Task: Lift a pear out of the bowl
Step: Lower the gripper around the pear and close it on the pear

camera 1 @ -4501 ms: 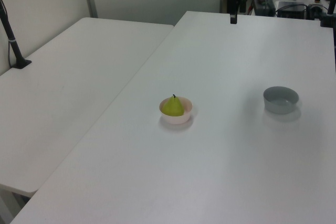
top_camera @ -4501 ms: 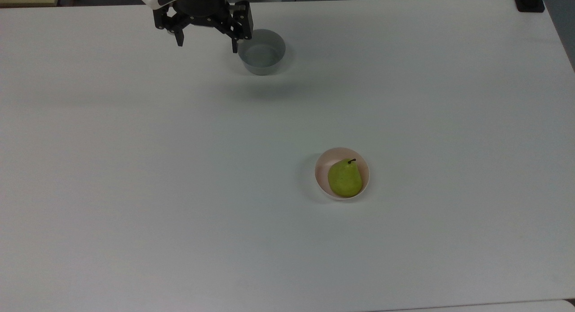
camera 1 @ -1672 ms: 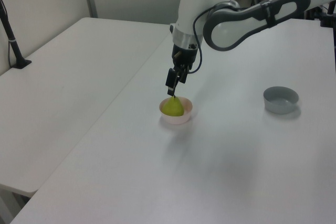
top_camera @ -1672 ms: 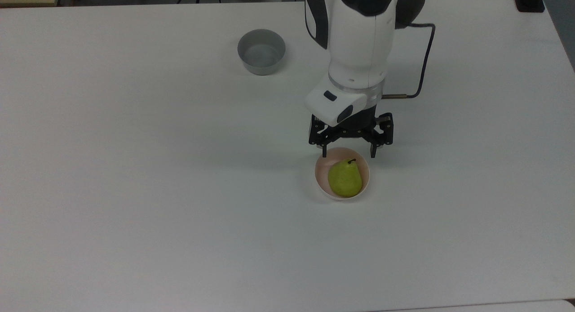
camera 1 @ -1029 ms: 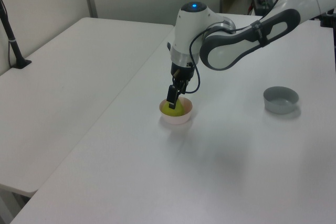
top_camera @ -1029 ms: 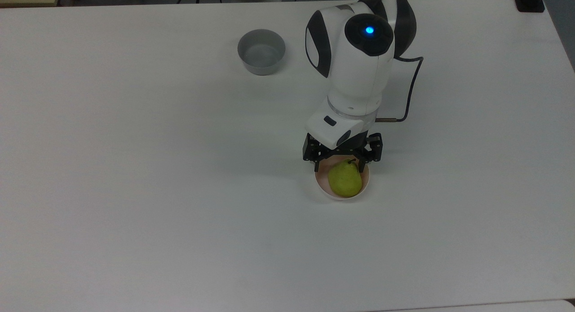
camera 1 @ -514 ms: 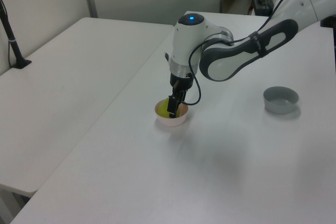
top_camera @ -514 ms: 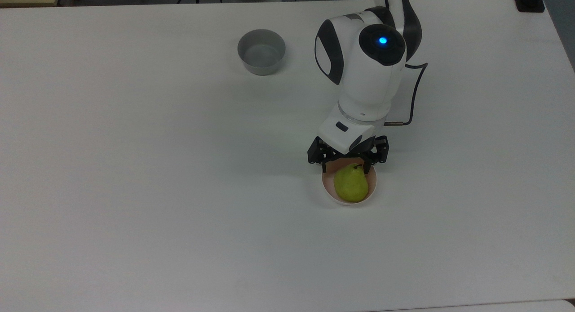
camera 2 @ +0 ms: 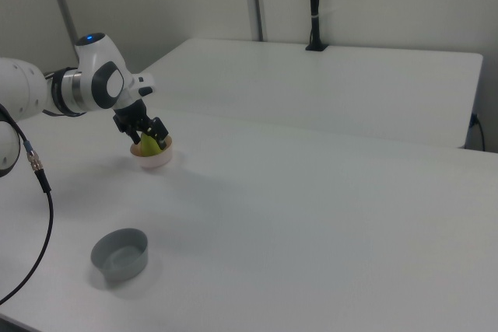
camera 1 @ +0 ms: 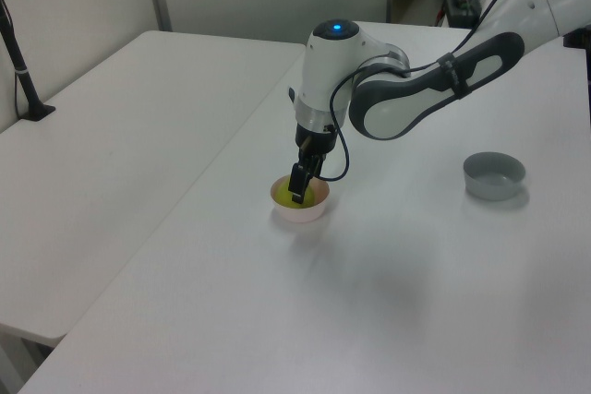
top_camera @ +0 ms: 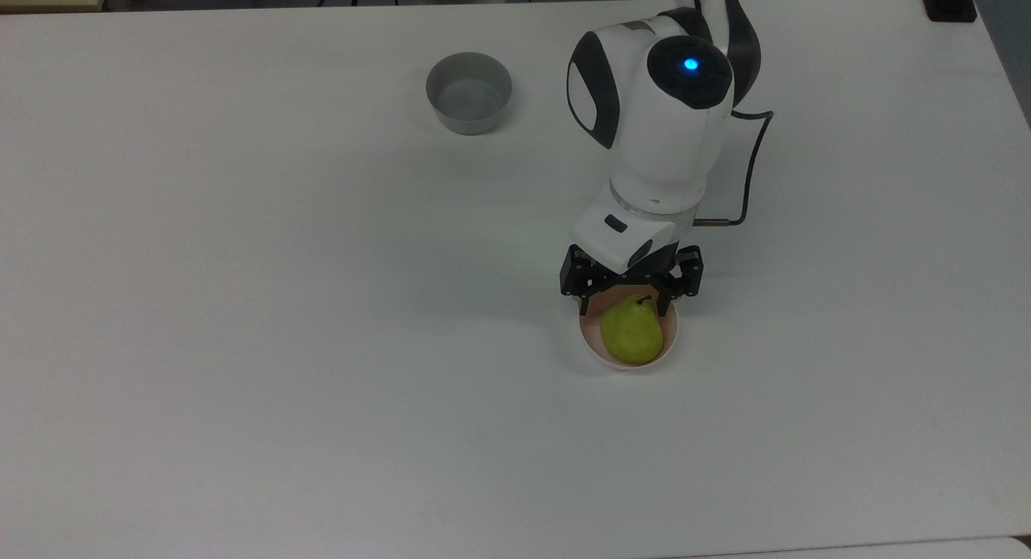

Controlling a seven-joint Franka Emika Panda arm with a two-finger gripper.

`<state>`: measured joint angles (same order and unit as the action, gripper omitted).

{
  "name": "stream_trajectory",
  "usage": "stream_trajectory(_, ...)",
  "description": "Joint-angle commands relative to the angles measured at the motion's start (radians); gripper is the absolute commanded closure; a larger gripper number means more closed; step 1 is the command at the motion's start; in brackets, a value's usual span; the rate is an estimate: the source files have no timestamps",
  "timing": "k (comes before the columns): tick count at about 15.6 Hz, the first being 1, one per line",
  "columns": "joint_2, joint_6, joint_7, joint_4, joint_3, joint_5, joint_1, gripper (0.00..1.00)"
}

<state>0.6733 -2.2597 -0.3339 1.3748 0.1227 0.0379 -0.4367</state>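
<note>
A yellow-green pear (top_camera: 632,335) with a dark stem lies in the small pale pink bowl (top_camera: 590,351) on the white table. My gripper (top_camera: 624,305) is open and lowered over the bowl's far rim. One finger stands on each side of the pear's narrow stem end, with a gap to the fruit. In the left view the gripper (camera 1: 297,193) dips into the bowl (camera 1: 297,214) in front of the pear (camera 1: 310,197). The right view shows the gripper (camera 2: 152,138) right above the pear (camera 2: 149,146) and bowl (camera 2: 154,161).
A grey round bowl (top_camera: 469,92) stands apart at the back of the table, also seen as the grey bowl (camera 1: 494,175) and the grey bowl (camera 2: 120,254). A second white table (camera 1: 111,145) adjoins this one. The arm's cable (top_camera: 749,164) hangs beside the wrist.
The gripper came from the grey bowl and lowered, open, around the pear's stem end. In the last second the pink bowl and pear slid slightly toward the top view's lower right.
</note>
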Motion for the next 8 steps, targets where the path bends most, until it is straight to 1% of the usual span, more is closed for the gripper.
stream_trajectory(1, 0.014, -0.024, -0.024, -0.023, 0.017, 0.011, -0.01, 0.0)
stream_trajectory(8, 0.035, -0.047, -0.027, -0.028, 0.017, 0.01, -0.019, 0.0)
